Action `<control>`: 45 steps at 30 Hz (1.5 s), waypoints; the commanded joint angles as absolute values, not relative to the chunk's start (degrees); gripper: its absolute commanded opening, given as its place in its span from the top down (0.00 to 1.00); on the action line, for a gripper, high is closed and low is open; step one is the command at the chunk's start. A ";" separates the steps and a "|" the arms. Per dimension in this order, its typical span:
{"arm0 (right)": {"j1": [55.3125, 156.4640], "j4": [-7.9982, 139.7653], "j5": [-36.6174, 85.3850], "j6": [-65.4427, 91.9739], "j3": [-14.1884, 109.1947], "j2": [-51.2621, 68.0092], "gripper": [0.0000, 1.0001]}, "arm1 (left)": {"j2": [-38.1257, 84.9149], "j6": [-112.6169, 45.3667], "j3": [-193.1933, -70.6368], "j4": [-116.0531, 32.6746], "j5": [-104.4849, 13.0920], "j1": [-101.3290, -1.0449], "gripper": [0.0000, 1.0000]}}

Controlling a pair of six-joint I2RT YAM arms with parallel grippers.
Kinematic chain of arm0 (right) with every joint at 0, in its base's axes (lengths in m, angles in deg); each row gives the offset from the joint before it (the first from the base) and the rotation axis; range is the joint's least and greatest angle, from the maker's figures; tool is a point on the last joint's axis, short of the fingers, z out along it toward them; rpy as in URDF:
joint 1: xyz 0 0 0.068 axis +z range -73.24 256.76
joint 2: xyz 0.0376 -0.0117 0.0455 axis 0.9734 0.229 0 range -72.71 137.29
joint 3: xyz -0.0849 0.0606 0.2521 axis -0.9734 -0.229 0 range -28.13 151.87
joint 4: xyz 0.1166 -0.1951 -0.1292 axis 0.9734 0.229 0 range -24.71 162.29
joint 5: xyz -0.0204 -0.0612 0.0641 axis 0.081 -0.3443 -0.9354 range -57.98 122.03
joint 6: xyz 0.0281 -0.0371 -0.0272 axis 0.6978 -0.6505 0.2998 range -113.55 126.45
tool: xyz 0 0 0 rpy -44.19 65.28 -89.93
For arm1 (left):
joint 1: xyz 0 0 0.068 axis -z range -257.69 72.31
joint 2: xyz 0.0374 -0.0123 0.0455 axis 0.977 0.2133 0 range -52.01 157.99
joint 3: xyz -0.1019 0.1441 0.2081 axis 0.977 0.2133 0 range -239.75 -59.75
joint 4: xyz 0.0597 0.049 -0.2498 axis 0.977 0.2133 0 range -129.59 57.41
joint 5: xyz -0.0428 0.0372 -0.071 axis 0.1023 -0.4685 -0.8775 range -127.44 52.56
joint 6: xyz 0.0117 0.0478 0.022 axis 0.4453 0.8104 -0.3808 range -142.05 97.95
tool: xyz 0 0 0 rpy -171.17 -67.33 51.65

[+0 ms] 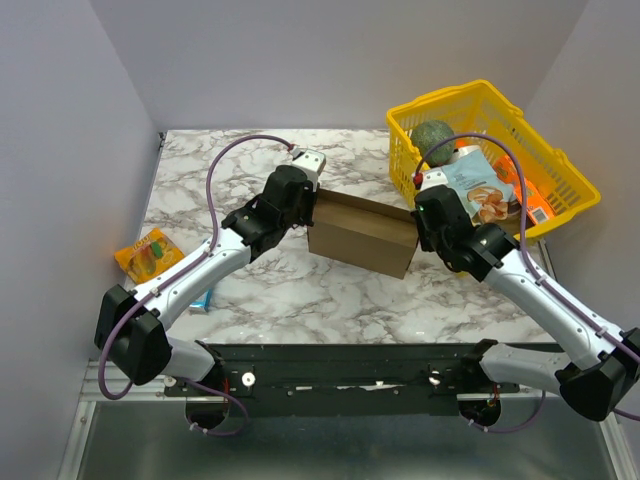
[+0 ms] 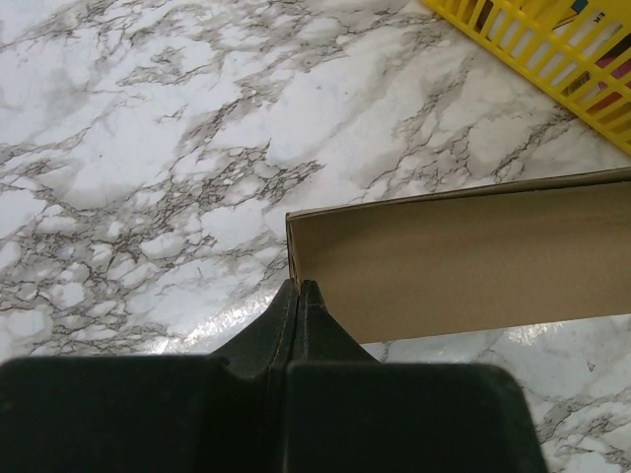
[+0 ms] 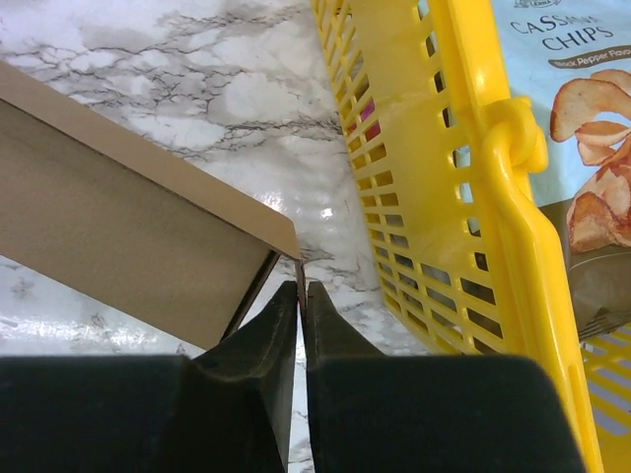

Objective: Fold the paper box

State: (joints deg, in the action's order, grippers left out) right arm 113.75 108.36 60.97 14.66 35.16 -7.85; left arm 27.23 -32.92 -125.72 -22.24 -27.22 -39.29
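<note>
At the far left of the top view, an orange snack packet (image 1: pixel 148 252) lies in the open on the marble table (image 1: pixel 260 290). Beside it a small blue carton (image 1: pixel 201 298) shows only as a sliver, the rest covered by the left arm. We cannot read any print on either.

The left gripper (image 1: pixel 310 210) meets the left end of the paper box (image 1: pixel 362 233), which stands partly folded at the middle of the table, between the two arms. From above, the wrist hides the fingertips. In the left wrist view we see the left gripper (image 2: pixel 299 293) with its jaws drawn together, pinching the thin end wall at the corner of the paper box (image 2: pixel 463 256). The box runs off the right edge of that view.

The right gripper (image 1: pixel 418 214) is at the box's right end, also masked from above. In the right wrist view the right gripper (image 3: pixel 302 296) is closed to a slit, with a thin cardboard edge of the paper box (image 3: pixel 118 232) caught in it.

Just beside it is the yellow basket (image 1: pixel 560 165), holding a chips bag (image 1: pixel 478 188) and a round green item (image 1: pixel 433 135) we cannot identify. The right arm partly covers the basket.
</note>
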 commanded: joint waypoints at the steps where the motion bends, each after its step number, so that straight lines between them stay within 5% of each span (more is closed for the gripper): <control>1: 113.32 109.14 57.26 17.87 36.90 -7.49 0.87 | 30.43 -31.98 -121.18 -6.19 -29.61 -38.31 1.00; 12: 111.30 110.64 47.42 24.03 45.87 -1.35 0.99 | 30.17 -31.62 -121.18 -5.92 -29.52 -36.56 1.00; 45: 106.29 108.97 37.39 30.62 47.47 4.37 0.99 | 30.25 -31.27 -121.09 -6.63 -31.98 -34.97 1.00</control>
